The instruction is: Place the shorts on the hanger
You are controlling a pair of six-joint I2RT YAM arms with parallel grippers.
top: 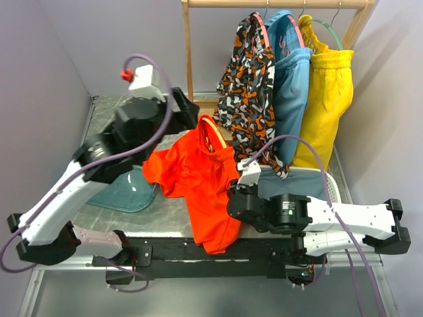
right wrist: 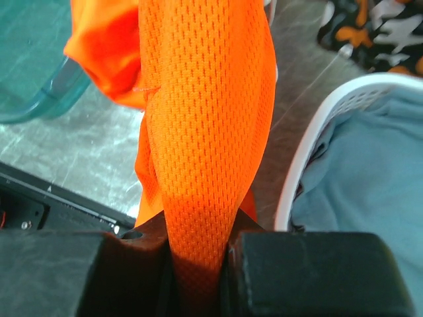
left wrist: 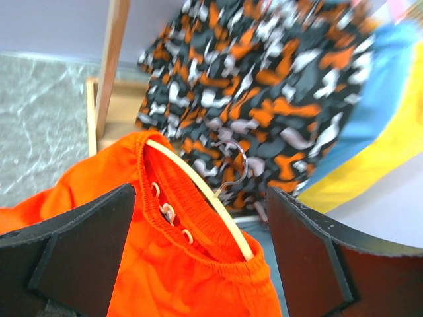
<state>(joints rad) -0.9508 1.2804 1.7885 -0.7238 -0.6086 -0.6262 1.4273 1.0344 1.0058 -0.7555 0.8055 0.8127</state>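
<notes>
Shorts (top: pixel 198 175) waistband over hanger (left wrist: pixel 198 193), right pincer (right wrist: pixel 198 261) clamping fabric

no legible text or labels

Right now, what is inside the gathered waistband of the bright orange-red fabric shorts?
The thin light tan wooden hanger lies inside the waistband of the shorts; its curved rim and its metal hook show. The rest is covered by fabric.

Your left gripper (left wrist: pixel 201 224) hangs spread wide on the far side; your right gripper (right wrist: pixel 198 261), nearer, pinches the shorts (right wrist: pixel 205 99).
</notes>
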